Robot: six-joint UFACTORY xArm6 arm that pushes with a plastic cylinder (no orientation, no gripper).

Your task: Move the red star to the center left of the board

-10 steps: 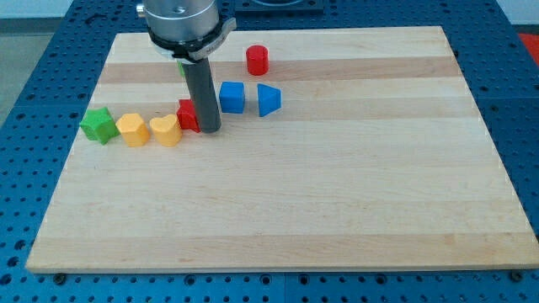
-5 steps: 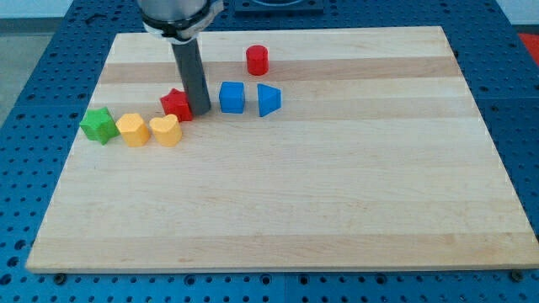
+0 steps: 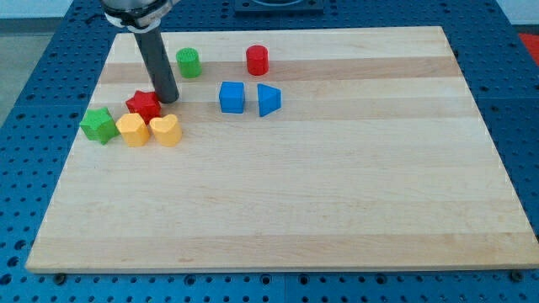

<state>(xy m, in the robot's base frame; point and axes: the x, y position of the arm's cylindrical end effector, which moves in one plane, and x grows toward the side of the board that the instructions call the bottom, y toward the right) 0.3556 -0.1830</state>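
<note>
A pale wooden board (image 3: pixel 337 194) made of long glued strips fills the view, lying on a blue perforated bench (image 3: pixel 25 93) that shows all round its edges. Lighting is even, and the near and right stretches of the board carry only bare grain.

All the blocks sit in the far left part. A green star (image 3: pixel 98 124), a yellow hexagon-like block (image 3: pixel 132 130) and a yellow heart (image 3: pixel 166 130) form a short row, the two yellow ones touching or nearly so. Farther back stand a green cylinder (image 3: pixel 189 62) and a red cylinder (image 3: pixel 257 60), well apart. Right of the cluster, a blue cube (image 3: pixel 232 97) sits just beside a blue wedge-shaped block (image 3: pixel 269 99), though its exact shape is hard to judge from here.

Now the red star (image 3: pixel 143 105): it lies toward the left side, somewhat far of the middle, just behind the two yellow blocks and close against them. The arm carries no claw, only the dark rod, so there is nothing to open or close. My tip (image 3: pixel 168 98) rests on the board right at the star's right-hand far edge, touching it or very nearly, with the green cylinder behind it to the right.
</note>
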